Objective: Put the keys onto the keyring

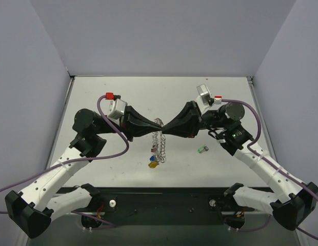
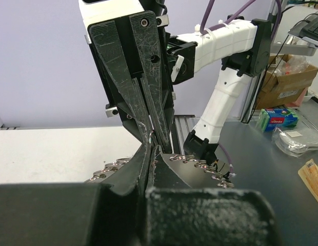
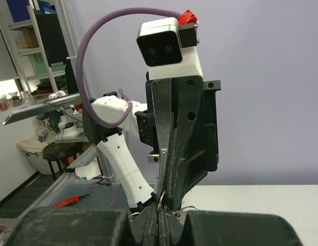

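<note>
Between left jaws and right jaws, both pinched shut on it, hangs the thin silver loop-fringed keyring (image 1: 158, 141); I'd hold with one, fetching the tiny green-headed key (image 1: 202, 149)

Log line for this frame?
left gripper shut on keyring | right gripper shut on keyring | yellow key at keyring's near end | green key loose on table
</note>
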Controlling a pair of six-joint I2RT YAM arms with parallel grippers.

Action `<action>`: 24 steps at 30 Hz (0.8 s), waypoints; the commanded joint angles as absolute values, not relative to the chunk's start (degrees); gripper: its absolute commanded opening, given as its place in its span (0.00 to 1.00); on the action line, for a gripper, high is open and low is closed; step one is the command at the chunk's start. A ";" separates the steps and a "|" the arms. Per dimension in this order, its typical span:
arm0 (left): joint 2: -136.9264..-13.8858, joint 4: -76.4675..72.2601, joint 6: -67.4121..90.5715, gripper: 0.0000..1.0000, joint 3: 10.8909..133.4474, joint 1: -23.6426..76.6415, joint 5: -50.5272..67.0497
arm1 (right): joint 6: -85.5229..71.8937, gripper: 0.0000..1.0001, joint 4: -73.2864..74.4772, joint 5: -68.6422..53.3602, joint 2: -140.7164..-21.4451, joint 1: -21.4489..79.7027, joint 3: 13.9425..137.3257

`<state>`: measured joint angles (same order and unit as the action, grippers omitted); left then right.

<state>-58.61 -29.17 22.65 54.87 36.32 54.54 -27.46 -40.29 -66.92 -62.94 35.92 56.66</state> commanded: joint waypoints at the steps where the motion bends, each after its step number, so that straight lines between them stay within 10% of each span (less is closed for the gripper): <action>1: -62.93 -26.99 18.11 0.00 58.01 40.95 50.62 | -26.46 0.00 -45.18 -67.24 -65.21 38.76 57.22; 7: -61.27 -21.45 14.42 0.00 57.14 41.66 44.23 | -23.65 0.00 -40.88 -65.22 -63.99 38.32 56.52; 13: -58.72 -15.21 10.29 0.00 54.93 41.66 34.83 | -17.76 0.52 -32.88 -60.91 -59.34 37.09 55.20; 24: -57.31 -10.46 7.91 0.00 54.49 42.01 29.97 | -13.71 0.60 -26.72 -58.27 -57.31 35.77 55.28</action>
<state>-57.47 -11.86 9.72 54.02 41.50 33.82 -16.56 -23.73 -57.49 -59.35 35.07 54.50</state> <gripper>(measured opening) 0.023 0.598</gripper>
